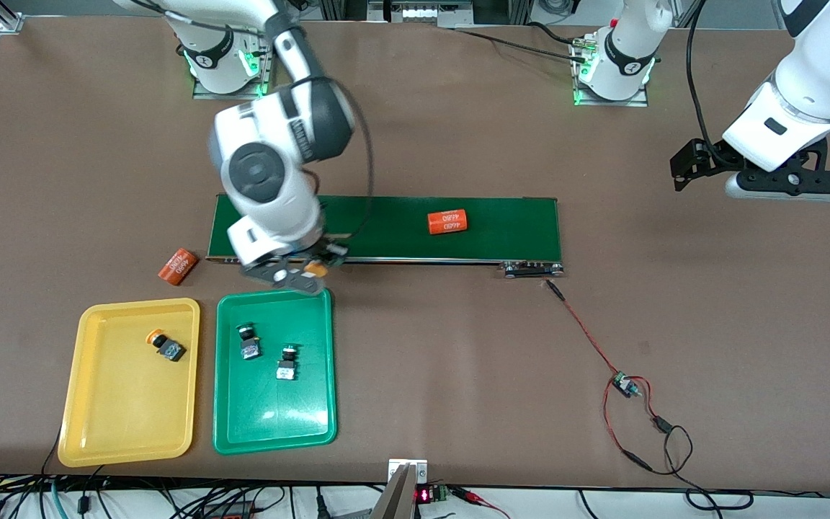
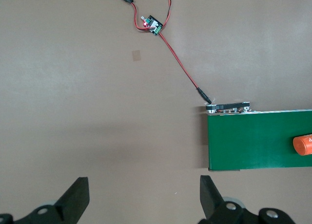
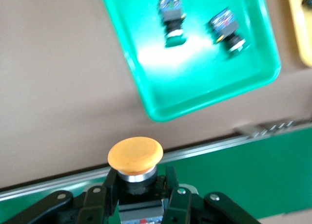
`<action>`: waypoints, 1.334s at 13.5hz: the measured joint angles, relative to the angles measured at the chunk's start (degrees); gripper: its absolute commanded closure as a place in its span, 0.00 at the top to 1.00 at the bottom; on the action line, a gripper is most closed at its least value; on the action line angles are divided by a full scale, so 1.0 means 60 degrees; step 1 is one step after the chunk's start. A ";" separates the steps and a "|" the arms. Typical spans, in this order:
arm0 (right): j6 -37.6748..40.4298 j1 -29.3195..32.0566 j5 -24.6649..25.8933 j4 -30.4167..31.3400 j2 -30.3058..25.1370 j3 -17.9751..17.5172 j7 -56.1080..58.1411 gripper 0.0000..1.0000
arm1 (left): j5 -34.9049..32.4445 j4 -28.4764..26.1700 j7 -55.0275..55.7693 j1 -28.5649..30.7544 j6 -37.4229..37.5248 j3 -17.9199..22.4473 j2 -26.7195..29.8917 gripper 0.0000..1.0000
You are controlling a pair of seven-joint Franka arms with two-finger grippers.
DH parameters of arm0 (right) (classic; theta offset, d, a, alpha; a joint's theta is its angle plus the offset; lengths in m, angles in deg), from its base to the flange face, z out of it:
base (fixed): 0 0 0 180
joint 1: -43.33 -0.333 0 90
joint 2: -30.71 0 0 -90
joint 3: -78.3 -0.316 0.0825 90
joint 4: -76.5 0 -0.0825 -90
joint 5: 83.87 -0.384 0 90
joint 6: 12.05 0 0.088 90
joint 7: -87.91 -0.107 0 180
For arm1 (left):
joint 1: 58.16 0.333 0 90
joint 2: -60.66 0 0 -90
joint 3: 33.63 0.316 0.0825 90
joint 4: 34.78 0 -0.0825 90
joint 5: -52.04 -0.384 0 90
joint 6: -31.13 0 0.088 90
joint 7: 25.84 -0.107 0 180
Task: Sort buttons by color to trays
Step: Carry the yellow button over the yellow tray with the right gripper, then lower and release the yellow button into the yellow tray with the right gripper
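My right gripper [image 1: 307, 272] [image 3: 139, 182] is shut on the black body of a button with a yellow-orange cap [image 1: 316, 270] [image 3: 135, 155]. It holds the button over the conveyor belt's edge that faces the green tray [image 1: 274, 438] [image 3: 204, 83]. In that tray lie two green-capped buttons [image 1: 248, 341] [image 1: 287, 362] [image 3: 170, 17] [image 3: 226, 29]. One yellow-orange button [image 1: 166, 345] lies in the yellow tray [image 1: 127, 411], which stands beside the green one. My left gripper [image 1: 782, 184] [image 2: 145, 195] waits open and empty over bare table at the left arm's end.
A dark-green conveyor belt [image 1: 501, 231] [image 2: 253, 141] crosses the table's middle with an orange numbered cylinder [image 1: 447, 222] on it. A second such cylinder [image 1: 178, 265] lies on the table off the belt's end. Red wires with a small board [image 1: 624, 384] [image 2: 152, 24] trail from the belt.
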 measured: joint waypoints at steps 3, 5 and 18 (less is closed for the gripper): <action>0.0002 0.1210 0.0092 0.0005 0.0325 0.0019 0.2262 0.00 | 0.0000 0.0019 0.0000 -0.0003 0.0017 -0.0006 0.0000 1.00; -0.0021 0.2057 0.0431 0.0008 0.0723 0.0043 0.4313 0.00 | 0.0000 0.0139 0.0000 0.0001 0.0030 -0.0001 0.0000 1.00; -0.4599 0.5200 0.0927 -0.0009 0.2728 0.0001 0.9344 0.00 | 0.0000 0.0230 0.0000 0.0005 0.0069 0.0005 0.0000 1.00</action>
